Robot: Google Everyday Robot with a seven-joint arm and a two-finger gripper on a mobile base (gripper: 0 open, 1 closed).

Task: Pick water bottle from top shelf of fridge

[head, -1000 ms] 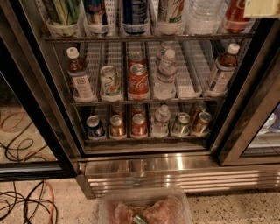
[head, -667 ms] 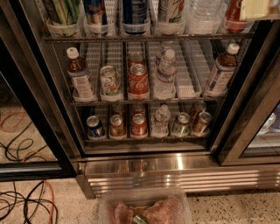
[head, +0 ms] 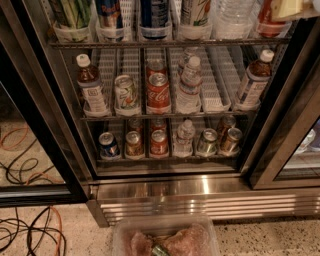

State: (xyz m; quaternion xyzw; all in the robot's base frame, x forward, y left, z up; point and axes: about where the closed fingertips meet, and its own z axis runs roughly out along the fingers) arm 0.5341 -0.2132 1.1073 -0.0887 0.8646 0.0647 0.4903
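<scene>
One water bottle [head: 232, 20] matters here: clear, ribbed, unlabelled, wider than its neighbours. It stands on the top shelf [head: 165, 44] of the fridge [head: 210, 192], level with the visible part of the gripper [head: 162, 243] and to its left, in the second lane from the right end. Only the lower body shows; the cap is cut off at the top.

Gripper: partly in view at the top right corner, fingers out of sight. Released or clenched: cannot tell.

Handling (judged): thin plastic wall, likely to give under a hard squeeze; heavy if full. Ribs should resist slip, though a cold surface may be damp. Best hold looks to be mid-body across the ribs, going straight in between the white can [head: 195, 12] on one side and the reddish bottle [head: 270, 20] on the other.

Versus 1.0 s ago: gripper further left; any change in its opening cannot be told. Bottle and shelf stock sit where they were.
</scene>
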